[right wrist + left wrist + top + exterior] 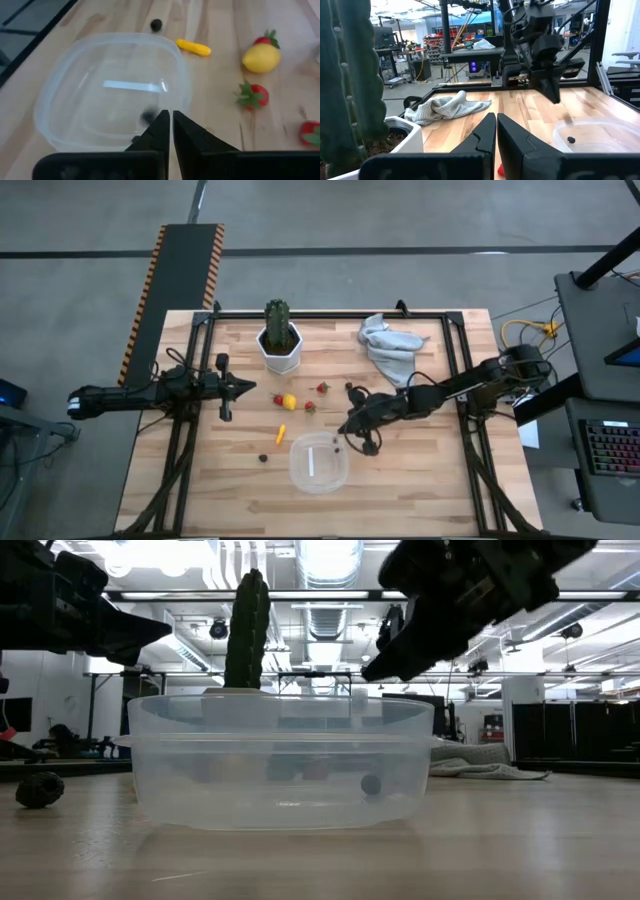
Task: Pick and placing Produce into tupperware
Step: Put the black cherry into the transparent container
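The clear tupperware point(300, 477) sits on the table near the front middle, with one small dark berry point(148, 116) on its floor. My right gripper point(345, 430) hangs shut and empty just above the tupperware's far right rim, slanting down point(168, 122) to the left. My left gripper point(250, 388) is shut and empty at the table's left, level, pointing toward the produce. A lemon point(261, 57), three red strawberries point(254, 95), an orange sliver point(192, 47) and another dark berry point(156, 24) lie on the table beyond and left of the tupperware.
A tall green cactus in a white pot point(280, 355) stands at the far middle, just right of my left gripper. A crumpled grey cloth point(388, 345) lies at the far right. Another small dark piece point(350, 387) lies by the right arm.
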{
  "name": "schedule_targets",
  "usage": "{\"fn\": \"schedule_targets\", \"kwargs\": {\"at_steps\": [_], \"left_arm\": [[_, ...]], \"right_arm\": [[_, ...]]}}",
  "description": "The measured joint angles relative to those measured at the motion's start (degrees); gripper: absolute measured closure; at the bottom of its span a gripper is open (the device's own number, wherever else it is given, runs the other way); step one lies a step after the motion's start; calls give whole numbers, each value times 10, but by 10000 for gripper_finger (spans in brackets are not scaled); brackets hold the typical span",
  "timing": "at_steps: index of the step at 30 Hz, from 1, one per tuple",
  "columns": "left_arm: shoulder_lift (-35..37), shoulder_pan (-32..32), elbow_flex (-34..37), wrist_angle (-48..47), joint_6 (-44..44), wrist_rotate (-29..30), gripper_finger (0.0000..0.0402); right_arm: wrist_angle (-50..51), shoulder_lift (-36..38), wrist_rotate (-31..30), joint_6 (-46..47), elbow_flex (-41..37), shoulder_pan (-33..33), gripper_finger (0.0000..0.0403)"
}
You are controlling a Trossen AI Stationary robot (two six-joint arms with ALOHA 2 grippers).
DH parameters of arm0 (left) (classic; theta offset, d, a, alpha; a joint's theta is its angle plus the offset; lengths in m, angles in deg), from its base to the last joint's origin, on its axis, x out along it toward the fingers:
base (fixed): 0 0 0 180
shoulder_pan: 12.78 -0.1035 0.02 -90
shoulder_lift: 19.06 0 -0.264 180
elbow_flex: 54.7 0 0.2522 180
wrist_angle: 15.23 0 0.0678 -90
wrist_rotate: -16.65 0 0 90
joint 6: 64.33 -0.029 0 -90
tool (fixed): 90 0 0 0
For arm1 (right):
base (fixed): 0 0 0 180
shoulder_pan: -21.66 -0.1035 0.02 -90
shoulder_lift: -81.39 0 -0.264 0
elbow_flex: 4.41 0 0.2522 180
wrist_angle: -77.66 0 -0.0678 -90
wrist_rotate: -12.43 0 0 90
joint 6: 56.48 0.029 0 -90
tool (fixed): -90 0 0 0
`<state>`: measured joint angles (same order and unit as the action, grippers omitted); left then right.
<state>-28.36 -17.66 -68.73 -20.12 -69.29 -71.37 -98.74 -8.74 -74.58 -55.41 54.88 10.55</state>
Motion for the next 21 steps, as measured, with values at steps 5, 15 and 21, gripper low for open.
{"fn": "schedule_targets", "kwargs": {"at_steps": [5, 15, 21], "left_arm": [[0, 0, 0, 1, 0, 0, 402], [0, 0, 0, 1, 1, 0, 402], [0, 0, 0, 1, 1, 0, 402]], "right_arm": [[33, 0, 0, 1, 33, -12, 397], [40, 0, -33, 3, 35, -14, 395], [54, 0, -69, -9, 32, -12, 395]]}}
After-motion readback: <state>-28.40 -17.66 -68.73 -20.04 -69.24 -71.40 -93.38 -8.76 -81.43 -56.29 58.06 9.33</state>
